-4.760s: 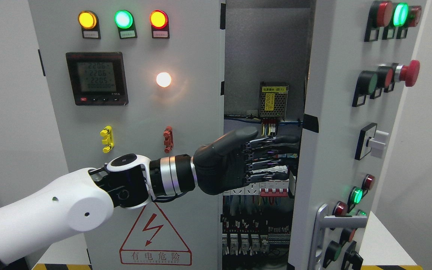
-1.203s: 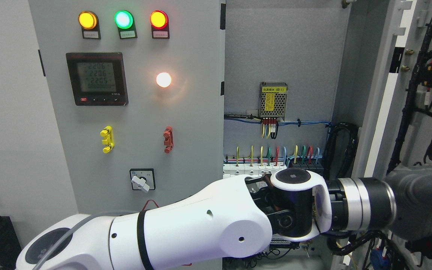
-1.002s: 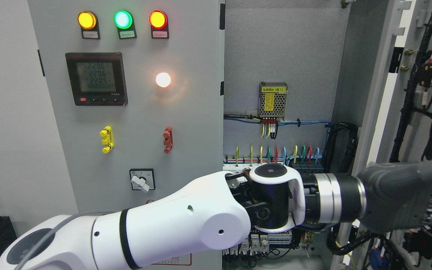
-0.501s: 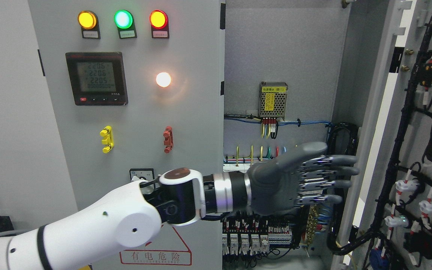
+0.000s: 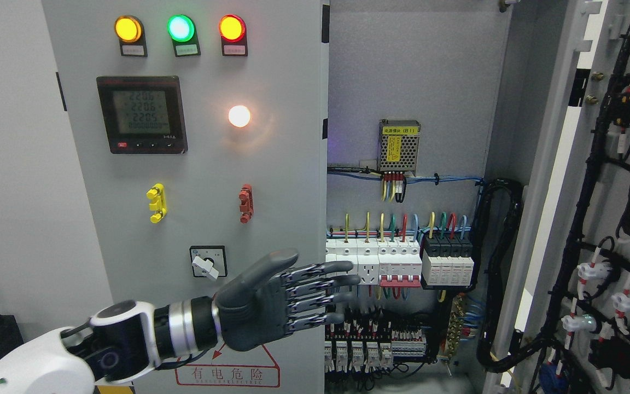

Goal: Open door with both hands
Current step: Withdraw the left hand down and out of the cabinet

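door of the right half of the cabinet stands swung wide open at the picture's right side, its inner face turned toward the camera, hung with black cable looms, white connectors and small parts. its pale grey edge runs slanting from the top right down toward the bottom middle-right. the opened compartment shows a bare grey back plate above, a small perforated power supply with a yellow label near its middle, then coloured wires dropping into a row of white and black breakers, with more terminal blocks beneath. a thick black cable bundle loops along the compartment's right wall, just beside the door's hinge edge.

left of the opening, the left door panel is closed. it carries yellow, green and red lamps along the top, a digital meter, a glowing white lamp, a yellow and a red clip, a rotary switch and a red-bordered warning triangle at the bottom edge.

the left hand comes in from the lower left, its white forearm at the bottom left corner. its fingers are stretched out straight and a little apart, thumb raised, holding nothing. they reach across the closed panel's right edge in front of the breakers, well apart from the open door. the space between the hand and the door is unobstructed.
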Controlling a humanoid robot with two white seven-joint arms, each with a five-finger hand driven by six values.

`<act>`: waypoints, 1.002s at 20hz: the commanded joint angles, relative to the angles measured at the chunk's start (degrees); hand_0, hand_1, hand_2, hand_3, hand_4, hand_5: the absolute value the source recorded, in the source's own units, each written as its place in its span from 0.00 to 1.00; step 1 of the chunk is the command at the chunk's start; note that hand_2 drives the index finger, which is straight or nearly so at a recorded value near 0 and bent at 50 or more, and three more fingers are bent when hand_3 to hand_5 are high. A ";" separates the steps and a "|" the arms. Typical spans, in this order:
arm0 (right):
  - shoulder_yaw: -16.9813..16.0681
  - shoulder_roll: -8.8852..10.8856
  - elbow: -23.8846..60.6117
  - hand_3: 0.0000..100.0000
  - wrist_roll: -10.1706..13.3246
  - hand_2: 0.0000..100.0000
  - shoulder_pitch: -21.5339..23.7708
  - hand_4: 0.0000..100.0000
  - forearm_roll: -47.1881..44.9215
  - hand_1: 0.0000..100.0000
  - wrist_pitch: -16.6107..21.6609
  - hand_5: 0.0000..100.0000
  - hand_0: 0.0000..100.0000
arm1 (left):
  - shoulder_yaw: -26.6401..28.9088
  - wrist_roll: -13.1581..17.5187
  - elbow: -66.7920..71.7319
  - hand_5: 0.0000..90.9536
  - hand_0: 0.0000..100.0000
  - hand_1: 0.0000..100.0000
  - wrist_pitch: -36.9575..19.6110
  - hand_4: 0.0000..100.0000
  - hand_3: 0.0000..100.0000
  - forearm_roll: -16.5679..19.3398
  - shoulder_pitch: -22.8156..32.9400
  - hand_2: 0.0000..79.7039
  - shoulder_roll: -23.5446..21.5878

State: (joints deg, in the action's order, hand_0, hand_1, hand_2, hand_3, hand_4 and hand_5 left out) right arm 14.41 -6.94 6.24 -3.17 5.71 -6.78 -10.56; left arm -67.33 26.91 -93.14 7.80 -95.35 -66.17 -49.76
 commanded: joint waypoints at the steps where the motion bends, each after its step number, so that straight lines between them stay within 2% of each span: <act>1: 0.00 0.00 0.00 0.00 0.01 0.00 0.00 0.00 0.01 0.39 0.02 0.00 0.12 | 6.59 3.31 -3.89 0.00 0.12 0.39 -0.06 0.00 0.00 2.01 9.38 0.00 -22.92; 5: 0.00 0.00 0.00 0.00 0.01 0.00 0.00 0.00 -0.08 0.39 0.02 0.00 0.12 | 10.46 7.53 -0.21 0.00 0.12 0.39 -0.15 0.00 0.00 4.64 16.32 0.00 -26.00; 10: 0.00 0.00 0.00 0.00 0.01 0.00 0.00 0.00 0.01 0.39 0.02 0.00 0.12 | 11.08 12.98 8.31 0.00 0.12 0.39 -0.33 0.00 0.00 8.94 21.60 0.00 -25.83; 13: 0.00 0.00 0.00 0.00 0.01 0.00 0.00 0.00 0.01 0.39 0.02 0.00 0.12 | 11.51 15.53 15.86 0.00 0.12 0.39 -0.77 0.00 0.00 14.38 26.43 0.00 -23.29; 15: 0.00 0.00 0.00 0.00 0.01 0.00 0.00 0.00 0.01 0.39 0.02 0.00 0.12 | 12.65 17.11 21.83 0.00 0.12 0.39 -1.12 0.00 0.00 19.56 30.29 0.00 -20.39; 18: 0.00 0.00 0.00 0.00 0.01 0.00 0.00 0.00 -0.08 0.39 0.02 0.00 0.12 | 16.34 20.98 29.92 0.00 0.12 0.39 -2.25 0.00 0.00 26.86 37.14 0.00 -16.00; 20: 0.00 0.00 0.00 0.00 0.01 0.00 0.00 0.00 0.01 0.39 0.02 0.00 0.12 | 20.46 22.74 34.76 0.00 0.12 0.39 -5.14 0.00 0.00 31.69 42.41 0.00 -12.83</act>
State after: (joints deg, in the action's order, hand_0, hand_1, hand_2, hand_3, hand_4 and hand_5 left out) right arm 14.42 -6.94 6.24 -3.18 5.71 -6.78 -10.56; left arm -56.32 47.09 -78.67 5.02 -75.08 -35.61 -67.19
